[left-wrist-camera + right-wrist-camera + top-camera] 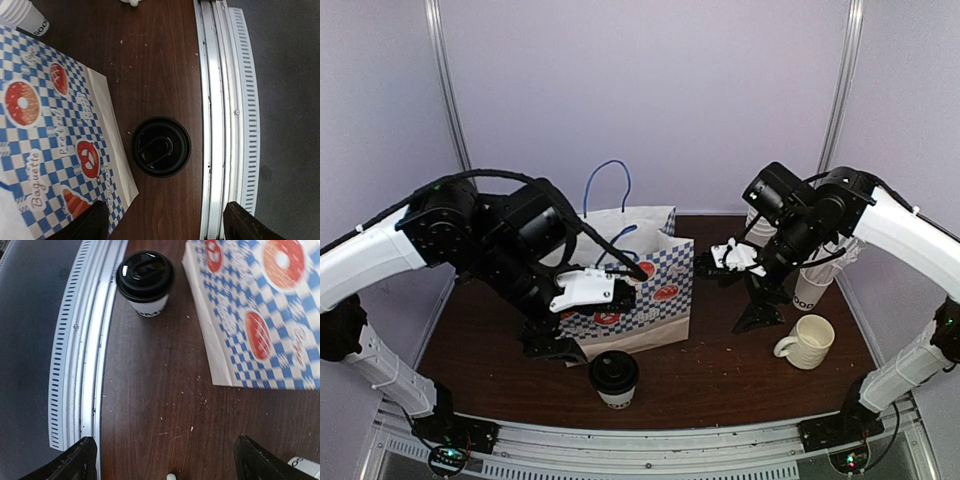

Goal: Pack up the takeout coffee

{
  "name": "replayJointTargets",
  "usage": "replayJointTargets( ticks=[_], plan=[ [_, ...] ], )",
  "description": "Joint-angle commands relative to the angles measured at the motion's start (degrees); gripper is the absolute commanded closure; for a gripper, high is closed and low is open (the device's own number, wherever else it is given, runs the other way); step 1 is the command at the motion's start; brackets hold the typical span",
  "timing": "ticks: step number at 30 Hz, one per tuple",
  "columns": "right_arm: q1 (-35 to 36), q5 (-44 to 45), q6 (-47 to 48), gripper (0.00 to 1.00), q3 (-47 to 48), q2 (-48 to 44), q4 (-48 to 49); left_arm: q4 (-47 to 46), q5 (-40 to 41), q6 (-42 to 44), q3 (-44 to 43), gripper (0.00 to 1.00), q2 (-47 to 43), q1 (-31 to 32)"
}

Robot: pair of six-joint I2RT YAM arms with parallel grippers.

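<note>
Worktop (720,372), dark brown wood. Paper bag (655,300), blue-check with pastry prints, standing at centre. Left gripper (167,227), jaws spread, empty, at the bag's near left corner. Right gripper (170,465), jaws spread, empty, right of the bag. Stack of lidless cups (812,285), far right. Cream mug (808,341) before it. Takeout coffee cup (614,378), black-lidded, upright near the front edge, just before the bag.

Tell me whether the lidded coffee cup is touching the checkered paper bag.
Apart. The right wrist view shows a strip of bare table between the lidded coffee cup and the checkered paper bag.
</note>
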State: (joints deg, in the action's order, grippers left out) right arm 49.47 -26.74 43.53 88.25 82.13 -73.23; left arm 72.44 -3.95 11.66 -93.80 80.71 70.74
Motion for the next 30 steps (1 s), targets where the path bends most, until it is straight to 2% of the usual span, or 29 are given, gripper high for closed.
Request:
replayJointTargets(
  ticks=[1, 7, 11, 23, 30],
  plan=[
    [-6.54, -4.54, -1.94, 0.01, -4.48, -3.88, 5.28, 3.06, -0.5, 4.79, 0.0, 0.17, 4.43, 1.06],
    [-15.84, -9.68, -5.18, 0.01, -10.97, -4.68, 13.38, 2.36, 0.01, 8.66, 1.0, 0.15, 9.98, 1.26],
    [-22.56, -19.9, -6.55, 0.0, -14.24, -4.68, 16.46, -0.23, 2.69, 9.08, 2.82, 0.15, 12.46, 1.33],
    [-22.75, -19.94, -6.08, 0.01, -17.71, -8.82, 18.85, -3.91, 6.06, 10.46, 1.71, 0.14, 20.25, 1.22],
    [-22.75, -20.19, -5.91, 0.01, -17.97, -8.3, 18.92, -3.79, 4.23, 11.03, 2.57, 0.17, 21.61, 1.07]
  ],
)
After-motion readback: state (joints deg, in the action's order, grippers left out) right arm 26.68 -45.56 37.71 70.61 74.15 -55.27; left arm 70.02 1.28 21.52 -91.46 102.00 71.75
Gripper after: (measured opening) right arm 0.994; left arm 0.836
